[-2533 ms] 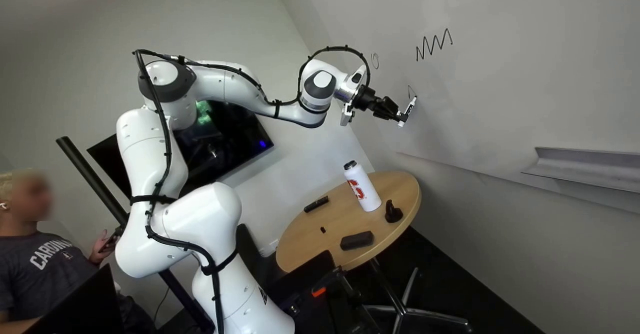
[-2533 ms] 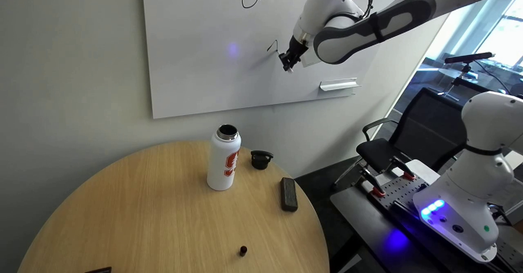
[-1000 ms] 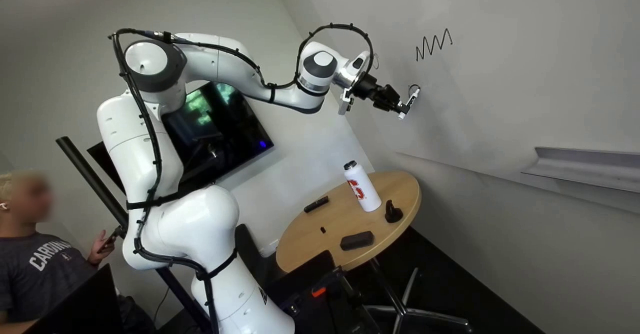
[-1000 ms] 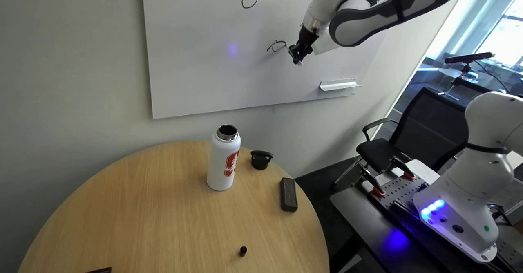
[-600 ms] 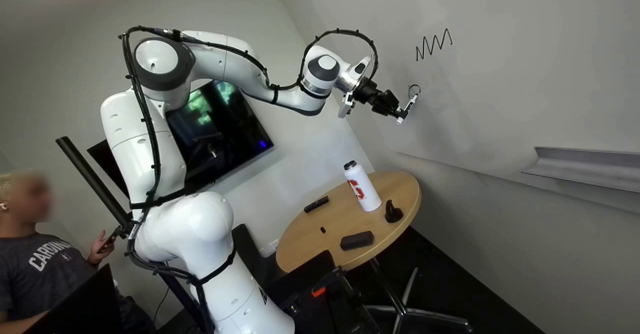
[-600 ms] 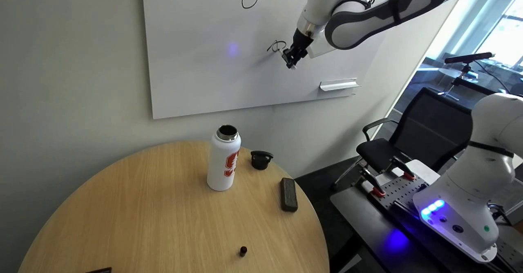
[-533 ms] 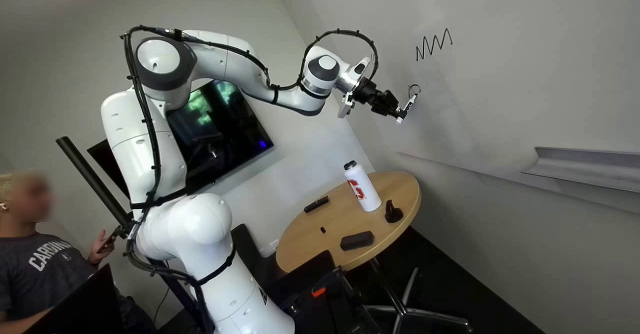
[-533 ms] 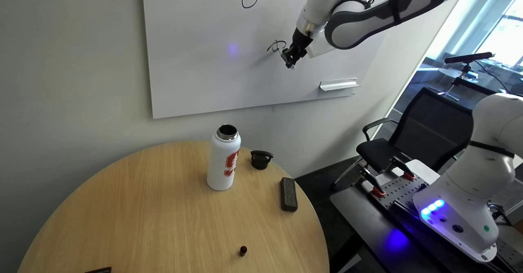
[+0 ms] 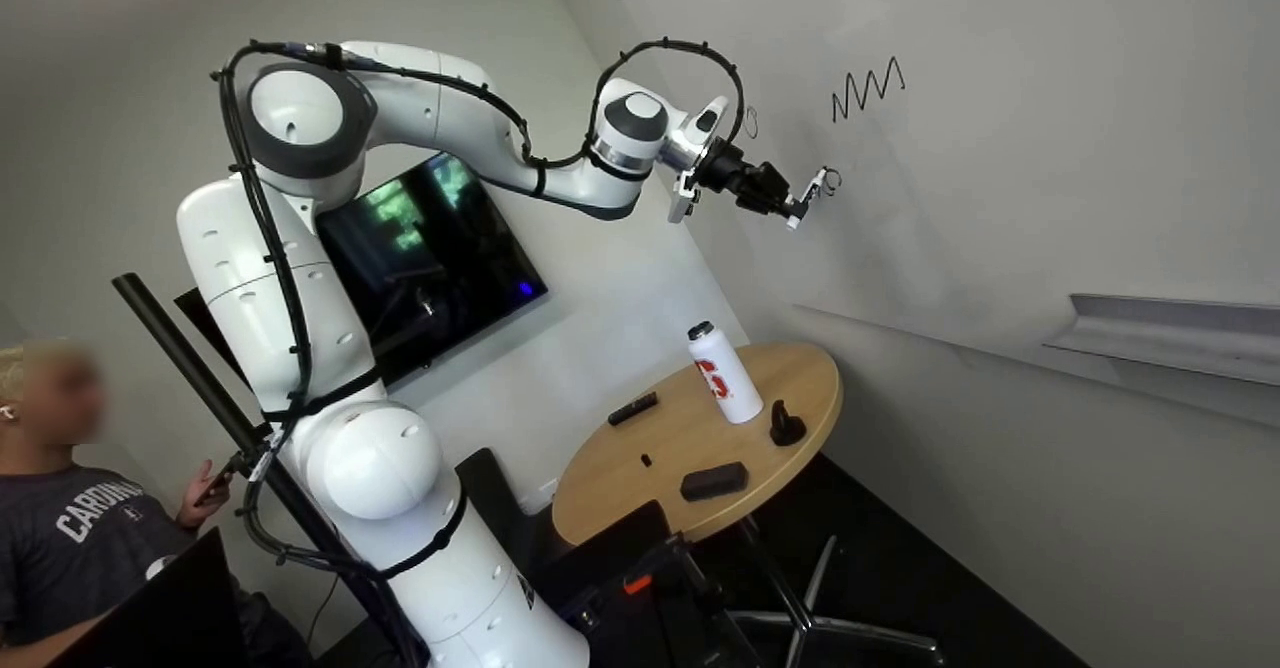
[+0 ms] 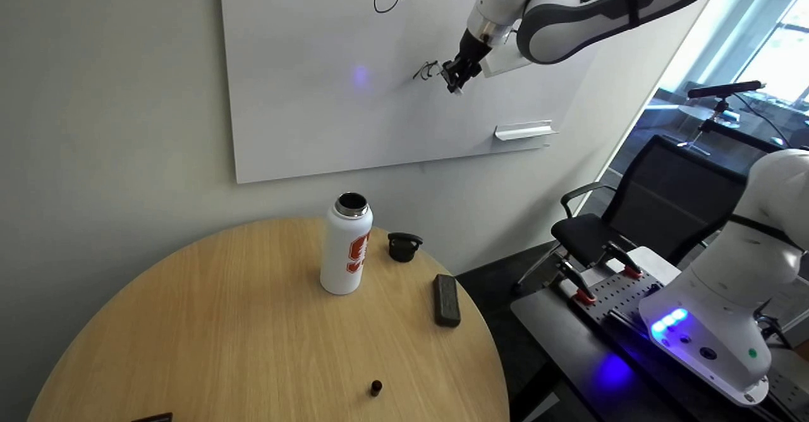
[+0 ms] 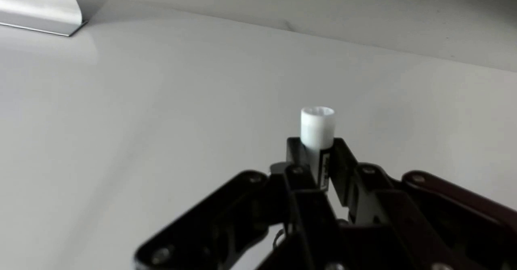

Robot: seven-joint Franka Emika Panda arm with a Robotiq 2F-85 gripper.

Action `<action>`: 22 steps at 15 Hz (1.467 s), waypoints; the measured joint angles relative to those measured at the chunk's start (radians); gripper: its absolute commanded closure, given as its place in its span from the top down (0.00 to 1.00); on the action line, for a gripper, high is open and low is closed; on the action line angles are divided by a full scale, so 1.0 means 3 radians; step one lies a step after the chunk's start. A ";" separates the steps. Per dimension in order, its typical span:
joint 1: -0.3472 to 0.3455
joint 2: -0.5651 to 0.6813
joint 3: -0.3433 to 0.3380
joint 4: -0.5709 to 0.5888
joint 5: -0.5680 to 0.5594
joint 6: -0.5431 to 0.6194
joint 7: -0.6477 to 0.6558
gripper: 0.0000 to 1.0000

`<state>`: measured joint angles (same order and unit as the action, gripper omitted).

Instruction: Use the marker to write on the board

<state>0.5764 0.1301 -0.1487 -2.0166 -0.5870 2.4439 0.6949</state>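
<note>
Your black two-fingered gripper (image 11: 318, 152): clamped on one slim white cylindrical marker (image 11: 318, 129), long axis crosswise, tip angled up toward the broad white whiteboard (image 10: 303, 112); contact unclear.

The white arm (image 9: 335, 318) stands raised above its base (image 10: 714, 321), where blue lights (image 10: 670, 321) glow, and bends sharply at the elbow (image 9: 300, 113) (a pale cap ringed in dark grey). From there the forearm (image 9: 430, 118) reaches outward, sloping down to the wrist (image 9: 635, 118), which carries the black end effector (image 9: 797, 210) pointed obliquely downward. In the wrist view, its two fingers (image 11: 343, 169) come in from the lower edge and stand drawn together in a narrow pinch.
</note>
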 measured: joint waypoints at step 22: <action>-0.0880 -0.0209 0.1000 -0.0547 -0.0036 0.0165 -0.0017 0.05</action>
<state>0.3124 0.0675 0.1511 -2.1808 -0.5977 2.4935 0.6897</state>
